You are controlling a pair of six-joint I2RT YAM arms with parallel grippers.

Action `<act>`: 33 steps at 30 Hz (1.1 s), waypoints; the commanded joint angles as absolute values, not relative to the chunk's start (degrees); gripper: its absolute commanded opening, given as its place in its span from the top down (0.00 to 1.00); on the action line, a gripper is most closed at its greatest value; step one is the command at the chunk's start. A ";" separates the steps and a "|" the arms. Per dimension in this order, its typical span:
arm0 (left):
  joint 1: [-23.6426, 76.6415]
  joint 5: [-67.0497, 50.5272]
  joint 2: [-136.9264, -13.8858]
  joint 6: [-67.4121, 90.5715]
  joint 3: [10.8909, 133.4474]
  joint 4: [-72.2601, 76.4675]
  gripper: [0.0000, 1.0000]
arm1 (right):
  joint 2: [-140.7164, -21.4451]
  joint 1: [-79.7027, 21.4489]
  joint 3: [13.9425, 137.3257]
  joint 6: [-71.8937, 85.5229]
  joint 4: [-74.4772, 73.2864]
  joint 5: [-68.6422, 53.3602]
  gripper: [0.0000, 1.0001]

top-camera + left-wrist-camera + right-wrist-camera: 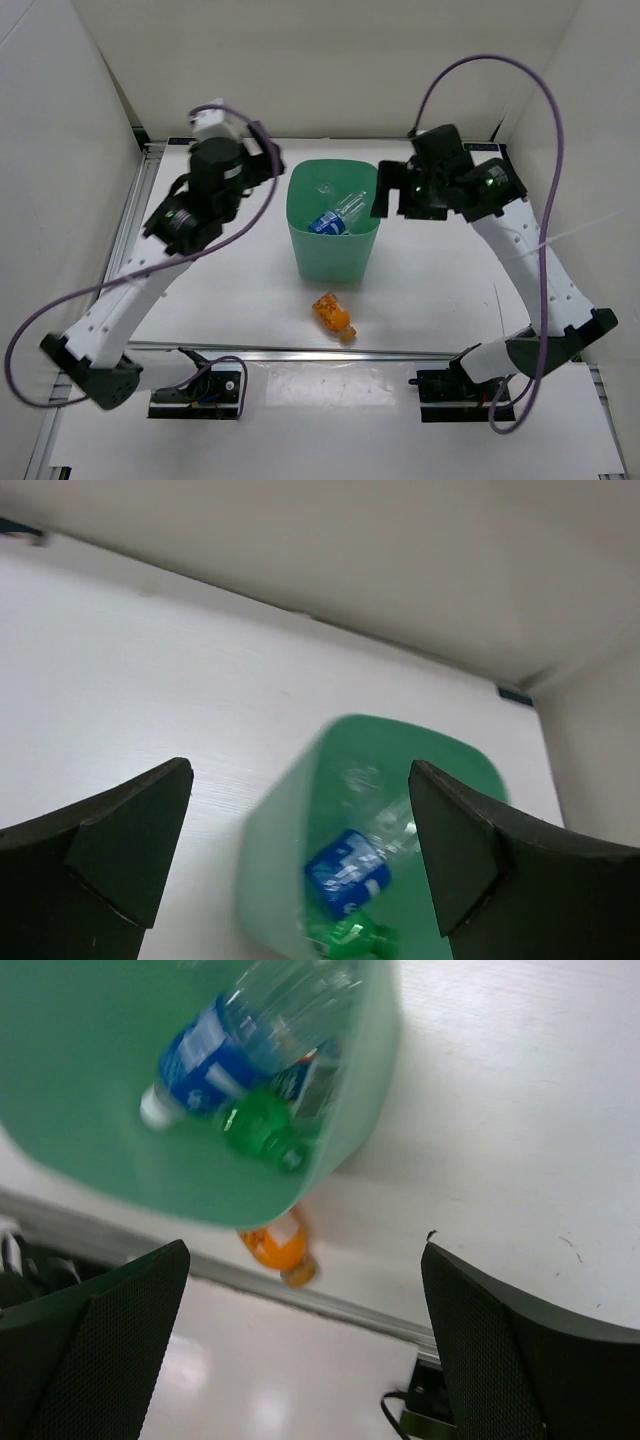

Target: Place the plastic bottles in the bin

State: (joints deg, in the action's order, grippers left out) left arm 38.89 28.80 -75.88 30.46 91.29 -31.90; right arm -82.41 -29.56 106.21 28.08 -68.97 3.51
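- One plastic bottle is out in the open: the orange bottle lies on its side on the white table, just in front of the bin on its near side, well apart from both arms.
- Down inside the mint-green bin, a clear bottle with a blue label lies tilted across the hollow.
- Next to it the right wrist view shows a green bottle touching that blue label, with a scrap of blue-white label just behind.
- Over by the bin's left rim, the left gripper hovers with its jaws spread wide and nothing between them.
- Across at the right rim, the right gripper hangs the same way, jaws wide apart and empty.
- Both wrist views are blurred, so I cannot tell how many clear bottles are in there.
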 commanded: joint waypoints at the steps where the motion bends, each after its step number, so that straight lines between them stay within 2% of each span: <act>1: 34.46 37.97 -66.37 31.19 83.53 -35.50 0.00 | -78.40 -39.44 103.28 21.21 -65.06 10.36 0.00; 4: 29.98 38.49 -62.06 35.93 78.51 -43.13 0.00 | -77.87 -51.64 98.89 18.55 -65.04 14.06 0.00; 9: 24.79 39.64 -57.76 44.73 71.99 -54.13 0.00 | -77.87 -62.12 89.93 16.10 -63.73 14.34 0.10; 13: 22.77 40.34 -54.42 47.20 66.19 -57.13 0.00 | -80.50 -69.94 82.89 15.29 -63.02 11.96 0.13; 18: 21.10 37.53 -53.17 47.72 62.14 -59.06 0.00 | -86.92 -72.95 77.17 13.90 -59.60 12.66 0.16; 22: 21.09 35.86 -53.17 48.95 59.69 -59.59 0.00 | -90.77 -73.56 76.64 13.89 -56.70 13.27 0.11; 26: 21.09 35.33 -53.17 48.96 58.45 -59.59 0.00 | -94.65 -72.96 76.64 12.75 -53.62 14.06 0.11; 33: 21.09 32.70 -54.32 47.29 58.45 -60.12 0.00 | -98.87 -69.62 75.94 12.74 -47.64 10.02 0.06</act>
State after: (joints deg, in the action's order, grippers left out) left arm 21.37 34.26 -54.22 48.03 58.46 -59.57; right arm -97.73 -71.00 76.05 13.80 -52.05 11.42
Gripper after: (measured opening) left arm 0.998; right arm 0.933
